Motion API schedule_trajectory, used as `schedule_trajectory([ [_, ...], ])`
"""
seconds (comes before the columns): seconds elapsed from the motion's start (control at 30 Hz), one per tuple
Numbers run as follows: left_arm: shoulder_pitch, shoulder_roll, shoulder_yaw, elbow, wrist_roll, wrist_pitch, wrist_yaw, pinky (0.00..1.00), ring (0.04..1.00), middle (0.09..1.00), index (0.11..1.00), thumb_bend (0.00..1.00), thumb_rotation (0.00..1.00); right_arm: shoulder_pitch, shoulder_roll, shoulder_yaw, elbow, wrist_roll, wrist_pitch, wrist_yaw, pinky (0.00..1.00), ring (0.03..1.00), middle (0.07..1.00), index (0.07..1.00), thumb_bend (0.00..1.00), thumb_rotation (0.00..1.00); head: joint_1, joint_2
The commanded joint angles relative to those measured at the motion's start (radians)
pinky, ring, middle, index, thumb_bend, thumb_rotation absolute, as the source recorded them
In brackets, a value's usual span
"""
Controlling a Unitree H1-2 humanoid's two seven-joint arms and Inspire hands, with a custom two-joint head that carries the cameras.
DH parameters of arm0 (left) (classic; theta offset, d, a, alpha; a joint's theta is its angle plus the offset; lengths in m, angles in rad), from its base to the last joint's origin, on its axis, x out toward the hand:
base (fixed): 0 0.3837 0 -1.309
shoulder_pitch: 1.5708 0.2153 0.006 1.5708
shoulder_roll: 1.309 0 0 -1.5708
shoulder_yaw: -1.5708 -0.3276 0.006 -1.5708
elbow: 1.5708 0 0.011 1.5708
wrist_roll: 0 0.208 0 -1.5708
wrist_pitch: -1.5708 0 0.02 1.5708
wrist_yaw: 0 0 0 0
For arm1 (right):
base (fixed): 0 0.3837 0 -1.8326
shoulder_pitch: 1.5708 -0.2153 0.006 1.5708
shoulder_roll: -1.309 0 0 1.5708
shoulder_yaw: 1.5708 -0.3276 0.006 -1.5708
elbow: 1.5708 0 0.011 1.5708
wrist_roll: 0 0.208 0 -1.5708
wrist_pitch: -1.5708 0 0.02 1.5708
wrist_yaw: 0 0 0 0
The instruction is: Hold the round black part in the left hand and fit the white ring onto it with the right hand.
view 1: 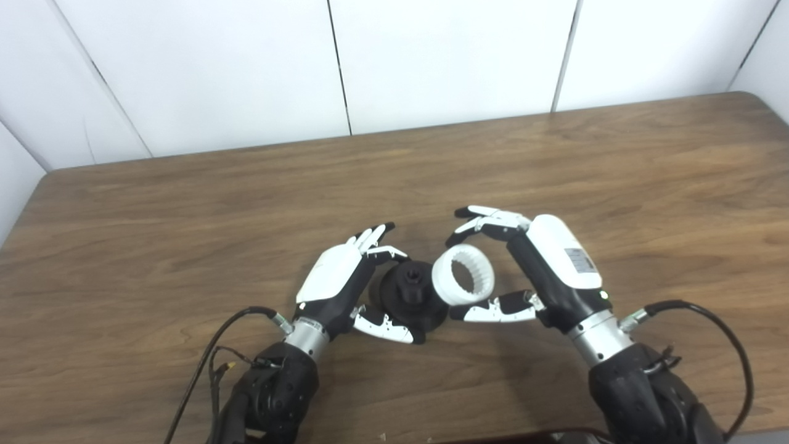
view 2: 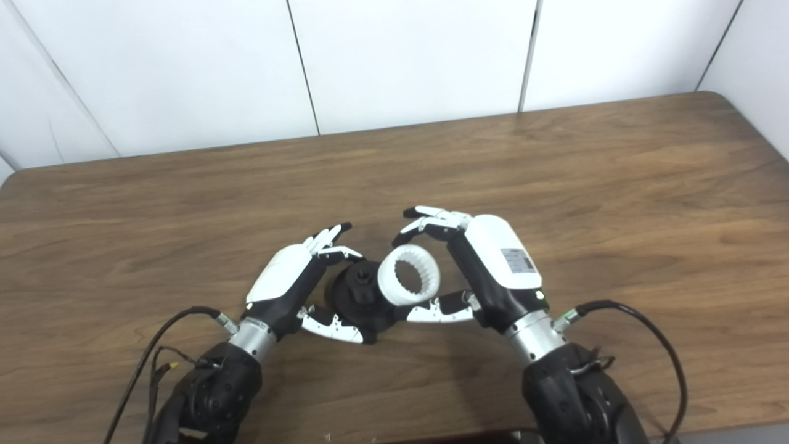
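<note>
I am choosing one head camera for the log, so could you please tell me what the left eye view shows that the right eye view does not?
The left eye view shows a wider wall strip left of the table's far-left corner. Only the right eye view shows more wall beyond the table's right end. Both show the left hand around the round black part, and the right hand around the white ring, ring against the part.

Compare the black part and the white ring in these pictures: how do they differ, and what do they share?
The black part is dark with a raised hub in its middle; the white ring is pale and hollow, toothed inside. The black part sits on the table within the open left hand; the white ring is between the right hand's fingers. Both are round, side by side.
</note>
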State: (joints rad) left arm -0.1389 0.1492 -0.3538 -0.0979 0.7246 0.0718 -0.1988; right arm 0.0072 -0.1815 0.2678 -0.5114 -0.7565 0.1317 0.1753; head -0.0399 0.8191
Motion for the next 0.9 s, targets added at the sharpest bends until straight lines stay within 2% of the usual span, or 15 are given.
schedule_trajectory([
  [0.0,-0.033,-0.001,0.004,-0.022,-0.001,-0.006,0.015,1.0,1.0,1.0,0.616,0.92,0.29,-0.047,0.023,0.013,0.002,-0.011,-0.041,-0.012,0.84,0.804,0.827,0.629,0.7,0.21,0.0,0.001],
  [0.2,-0.034,0.0,0.003,-0.025,-0.002,-0.002,0.009,1.0,1.0,1.0,0.62,0.91,0.3,-0.085,0.045,0.043,0.059,-0.033,-0.027,0.002,0.85,0.813,0.836,0.64,0.68,0.23,0.0,0.002],
  [0.3,-0.033,-0.003,0.002,-0.025,-0.002,-0.004,0.012,1.0,1.0,1.0,0.616,0.91,0.3,-0.109,0.059,0.053,0.106,-0.037,-0.036,-0.018,0.83,0.792,0.825,0.634,0.7,0.2,0.003,0.003],
  [0.67,-0.029,-0.003,0.0,-0.032,0.001,-0.002,0.011,1.0,1.0,1.0,0.616,0.92,0.3,-0.17,0.072,0.064,0.19,-0.048,-0.041,-0.035,0.8,0.776,0.82,0.628,0.72,0.18,0.005,0.005],
  [0.87,-0.026,-0.004,-0.003,-0.04,0.004,0.0,0.01,1.0,1.0,1.0,0.615,0.93,0.3,-0.188,0.07,0.066,0.213,-0.055,-0.041,-0.03,0.8,0.774,0.821,0.63,0.72,0.21,0.009,0.009],
])
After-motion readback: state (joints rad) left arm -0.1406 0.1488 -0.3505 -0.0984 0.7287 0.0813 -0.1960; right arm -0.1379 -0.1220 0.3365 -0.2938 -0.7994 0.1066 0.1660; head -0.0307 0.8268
